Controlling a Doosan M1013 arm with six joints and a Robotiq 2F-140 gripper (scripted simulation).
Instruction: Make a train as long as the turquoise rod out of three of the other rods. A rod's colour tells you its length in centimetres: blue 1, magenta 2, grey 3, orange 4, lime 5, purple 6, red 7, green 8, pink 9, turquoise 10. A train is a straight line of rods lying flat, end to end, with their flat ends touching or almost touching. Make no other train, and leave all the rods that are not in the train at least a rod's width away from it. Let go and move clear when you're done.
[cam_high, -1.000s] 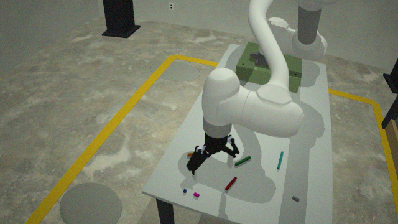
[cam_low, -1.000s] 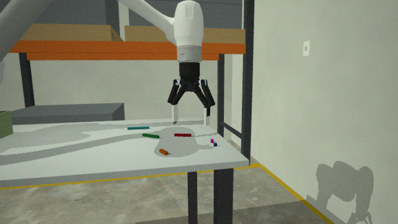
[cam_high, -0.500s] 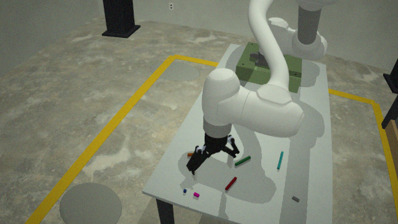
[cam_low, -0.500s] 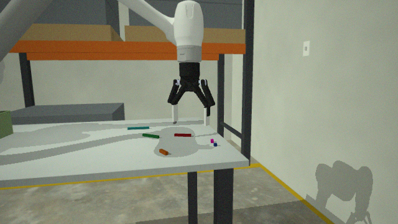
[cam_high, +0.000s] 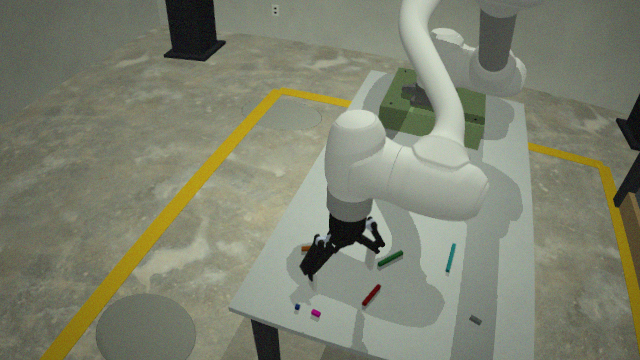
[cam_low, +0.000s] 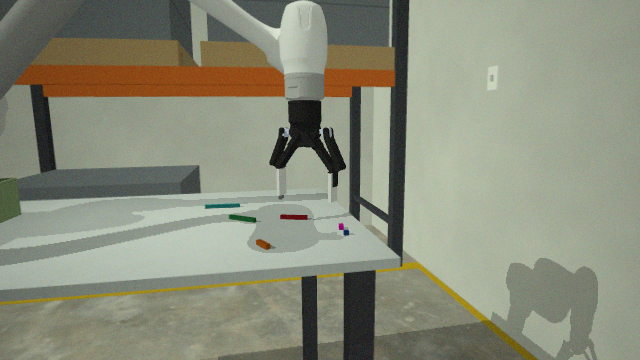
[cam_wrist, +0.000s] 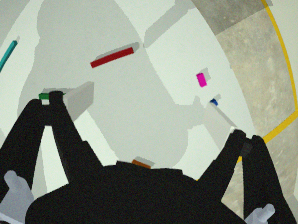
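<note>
My gripper (cam_high: 342, 260) is wide open and empty, hanging above the near left part of the white table; it also shows in the exterior view (cam_low: 307, 194) and the wrist view (cam_wrist: 147, 123). The turquoise rod (cam_high: 450, 257) lies to the right. The green rod (cam_high: 390, 258) lies just right of the gripper, and the red rod (cam_high: 371, 295) lies nearer the front edge. The orange rod (cam_high: 305, 248) lies by the left edge, partly behind a finger. The blue rod (cam_high: 297, 306) and the magenta rod (cam_high: 315, 313) lie close together at the front left corner. The grey rod (cam_high: 475, 319) lies at the front right. All the rods lie apart.
A green block (cam_high: 432, 107) holds the arm's base at the far end of the table. The table's left and front edges are close to the small rods. A dark rack post (cam_low: 356, 150) stands just behind the table's corner.
</note>
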